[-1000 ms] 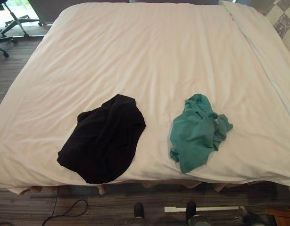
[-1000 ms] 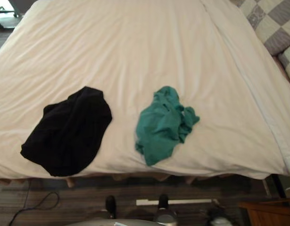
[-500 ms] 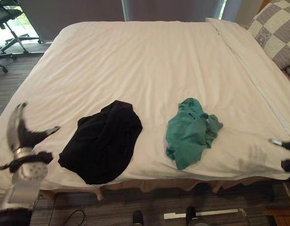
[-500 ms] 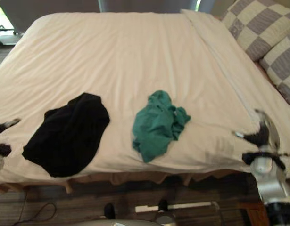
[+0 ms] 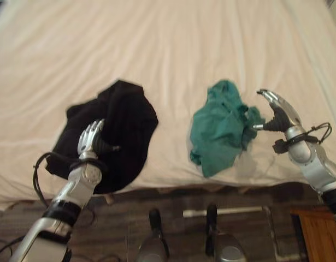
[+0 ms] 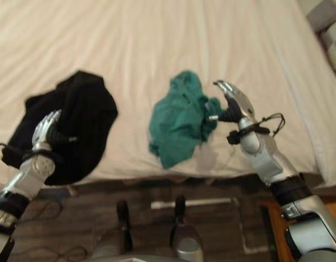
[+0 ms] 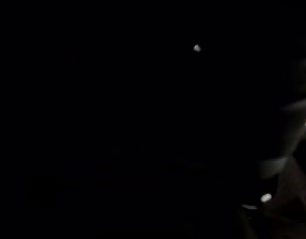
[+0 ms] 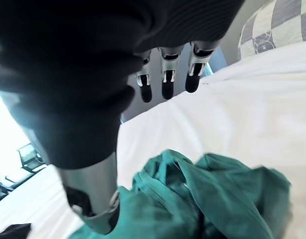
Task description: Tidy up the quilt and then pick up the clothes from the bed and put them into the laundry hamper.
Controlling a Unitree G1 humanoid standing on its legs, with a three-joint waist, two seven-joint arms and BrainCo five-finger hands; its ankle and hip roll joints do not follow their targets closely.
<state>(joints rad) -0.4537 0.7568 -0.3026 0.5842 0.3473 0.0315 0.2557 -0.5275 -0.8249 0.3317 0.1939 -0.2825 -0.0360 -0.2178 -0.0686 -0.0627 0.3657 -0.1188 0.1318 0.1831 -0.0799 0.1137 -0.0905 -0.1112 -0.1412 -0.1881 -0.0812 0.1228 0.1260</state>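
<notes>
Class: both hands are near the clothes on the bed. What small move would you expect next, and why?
Probably the right robot hand lowers onto the green garment and closes: its fingers are open just beside it. The left robot hand is over the black garment, nothing gripped.

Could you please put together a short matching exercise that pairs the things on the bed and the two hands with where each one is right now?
Column one:
1. black garment
2. green garment
3. left hand
4. right hand

Column two:
A. open, beside the green garment, on the side away from the black one
B. crumpled on the white quilt, between the black garment and the right hand
C. lying near the quilt's front edge on the robot's left
D. over the black garment, fingers fairly straight

Pairs: 1-C, 2-B, 3-D, 4-A
</notes>
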